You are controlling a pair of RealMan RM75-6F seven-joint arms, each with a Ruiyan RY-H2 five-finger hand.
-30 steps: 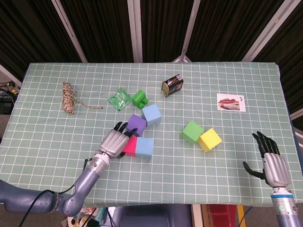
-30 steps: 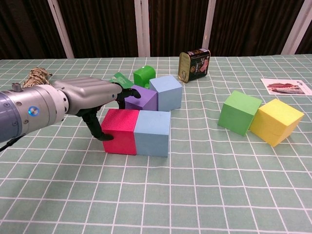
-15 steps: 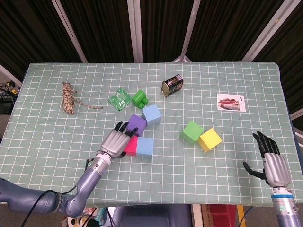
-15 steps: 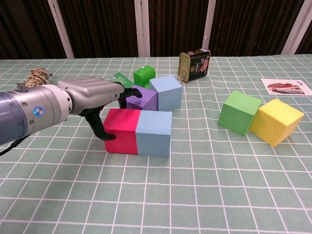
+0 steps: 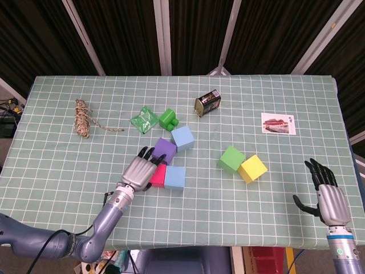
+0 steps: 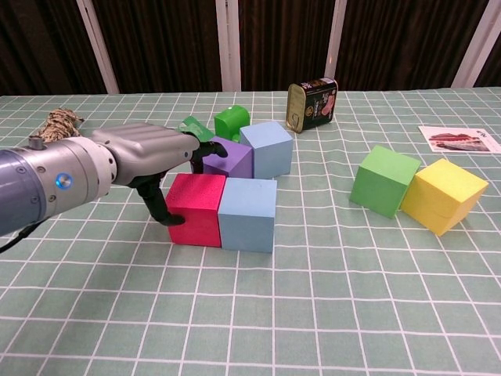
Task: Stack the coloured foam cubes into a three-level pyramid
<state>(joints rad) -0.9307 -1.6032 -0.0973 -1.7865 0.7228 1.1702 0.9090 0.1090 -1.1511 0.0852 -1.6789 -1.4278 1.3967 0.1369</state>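
Chest view: left hand (image 6: 149, 160) rests against the red cube (image 6: 196, 210) touching the light-blue cube (image 6: 248, 215) — shove harder and both skew into the purple cube (image 6: 228, 159) behind. Right hand (image 5: 327, 194) idle, spread.

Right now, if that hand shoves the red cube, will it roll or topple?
Probably neither. The red cube sits flat on the tablecloth, so it should slide. Being foam, it is likely light and may nudge the light blue cube touching it.

matt foam cubes (image 6: 246, 214) on a checked cloth (image 6: 313, 313); glossy metal tin (image 6: 313, 102); rough twine (image 5: 83, 117).
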